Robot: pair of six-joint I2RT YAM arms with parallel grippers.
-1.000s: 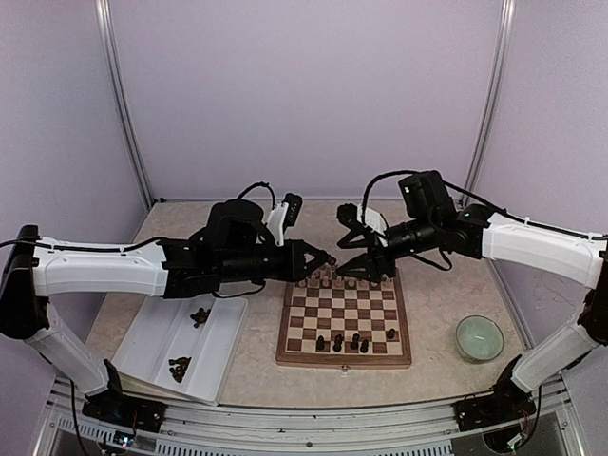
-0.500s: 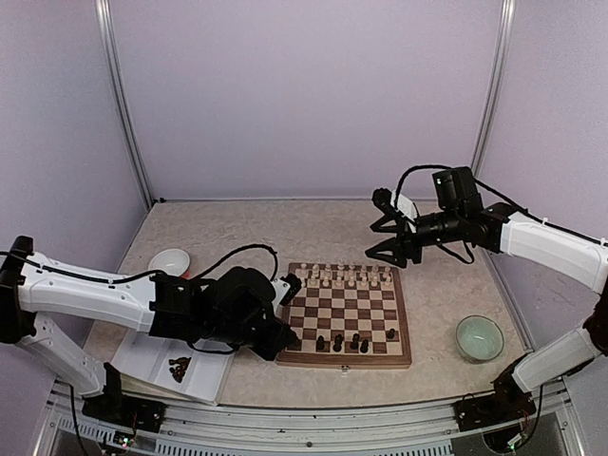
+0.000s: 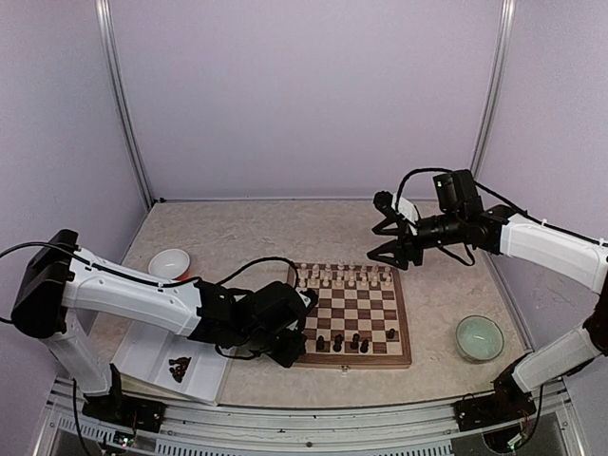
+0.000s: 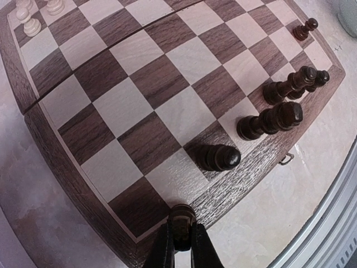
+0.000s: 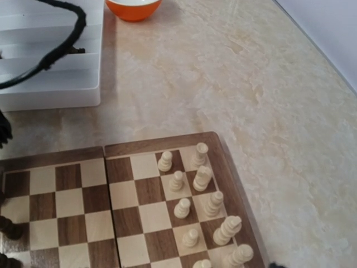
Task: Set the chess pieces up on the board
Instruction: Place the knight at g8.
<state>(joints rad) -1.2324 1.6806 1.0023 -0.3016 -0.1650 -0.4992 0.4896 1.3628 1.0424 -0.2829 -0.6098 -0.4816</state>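
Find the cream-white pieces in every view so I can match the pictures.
Top external: the cream-white pieces stand in rows along the far edge of the board.
Left wrist: a few of them in the top left corner.
Right wrist: lower right, beside the board's frame.
Shared landmark: the board.

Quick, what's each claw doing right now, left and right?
Left claw: closed on a dark chess piece.
Right claw: open, holding nothing.
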